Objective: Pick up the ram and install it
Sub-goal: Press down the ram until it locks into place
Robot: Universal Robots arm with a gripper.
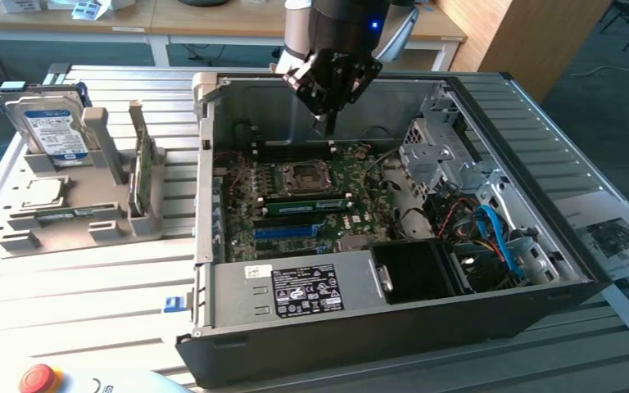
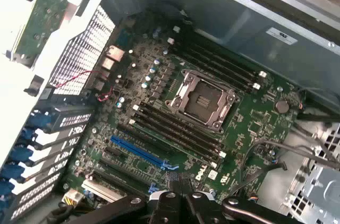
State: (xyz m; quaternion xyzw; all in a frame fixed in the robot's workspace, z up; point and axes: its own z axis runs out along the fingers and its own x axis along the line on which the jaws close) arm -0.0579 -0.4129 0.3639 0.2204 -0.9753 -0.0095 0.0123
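Your tool (image 1: 329,123) hangs above the open computer case (image 1: 555,246), over the far part of the motherboard (image 1: 292,209), with its fingers pressed together and nothing between them. The ram (image 1: 138,164) is not in it: the green stick stands on edge in the grey holder (image 1: 74,225) on the surface, near the surface's edge at the exterior view's left, beside the hard drive (image 1: 50,131) and well apart from the tool.

In my judgement, the main hazards are these:

- With the fingers closed, a descent here puts the tips onto the board. The processor socket (image 2: 204,99) lies open just beneath, flanked by the long black memory slots (image 2: 175,131); contact could bend pins or crack a latch.
- The case walls stand high all around the tool. A sideways move toward the holder without rising first could strike the case's rim.
- At the holder, the ram is thin and upright, close to the holder's posts. A slightly off-centre pinch could tip it, or catch the chips rather than the edges.
- The loose cables (image 1: 490,229) on the case's side at the exterior view's right could snag a low pass.
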